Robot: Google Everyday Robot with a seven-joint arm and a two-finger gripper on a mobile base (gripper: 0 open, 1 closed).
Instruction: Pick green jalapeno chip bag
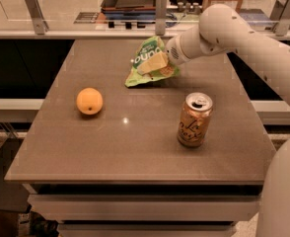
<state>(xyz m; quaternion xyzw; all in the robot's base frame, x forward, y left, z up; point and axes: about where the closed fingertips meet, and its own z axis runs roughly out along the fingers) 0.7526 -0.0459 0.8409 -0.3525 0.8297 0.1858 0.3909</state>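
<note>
The green jalapeno chip bag is light green with a dark green logo and orange chip pictures. It is at the far middle of the brown table, tilted up, with its lower edge on the tabletop. My gripper reaches in from the right and is starting to close around the bag. One pale finger lies across the bag's front. The other finger is hidden behind the bag.
An orange sits on the left of the table. An orange-brown drink can stands upright at the right front, below my arm. A counter with metal posts and a glass rail runs behind the table.
</note>
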